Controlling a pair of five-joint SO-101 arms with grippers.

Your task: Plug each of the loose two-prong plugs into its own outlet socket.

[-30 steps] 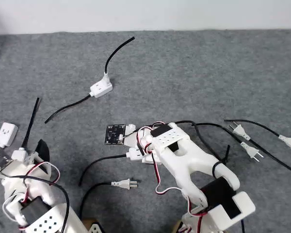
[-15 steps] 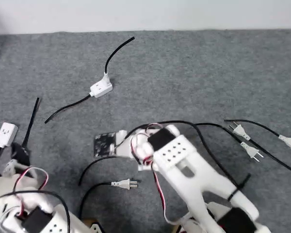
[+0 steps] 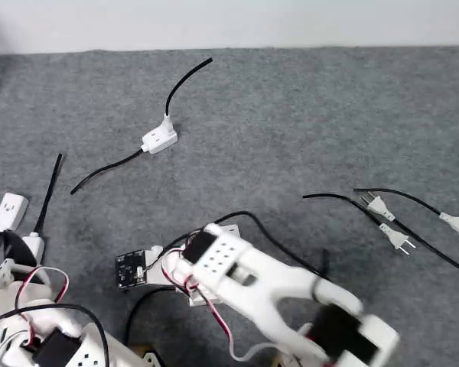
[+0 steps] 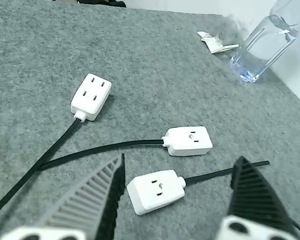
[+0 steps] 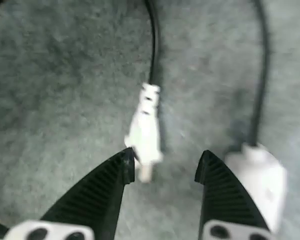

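In the right wrist view my right gripper (image 5: 165,159) is open just above the carpet. A loose white two-prong plug (image 5: 145,131) on a black cord lies at the mouth of its jaws, close to one black finger (image 5: 106,190). A second white cord end (image 5: 258,176) lies beside the other finger. My left gripper (image 4: 181,164) is open over three white outlet sockets: one right between the fingers (image 4: 156,190), one a little beyond (image 4: 188,140), one farther off (image 4: 91,96). Three more loose plugs (image 3: 379,205), (image 3: 398,238), (image 3: 453,222) lie at the right.
At the back of the carpet an outlet (image 3: 159,139) has a plug in it. The right arm (image 3: 245,279) stretches across the front centre, the left arm (image 3: 30,313) sits at the front left. A water bottle (image 4: 264,42) and paper scraps (image 4: 215,41) lie beyond the sockets.
The right arm has swung left and toward the front edge, and it covers the plug that lay at the front centre. The left arm has shifted slightly.
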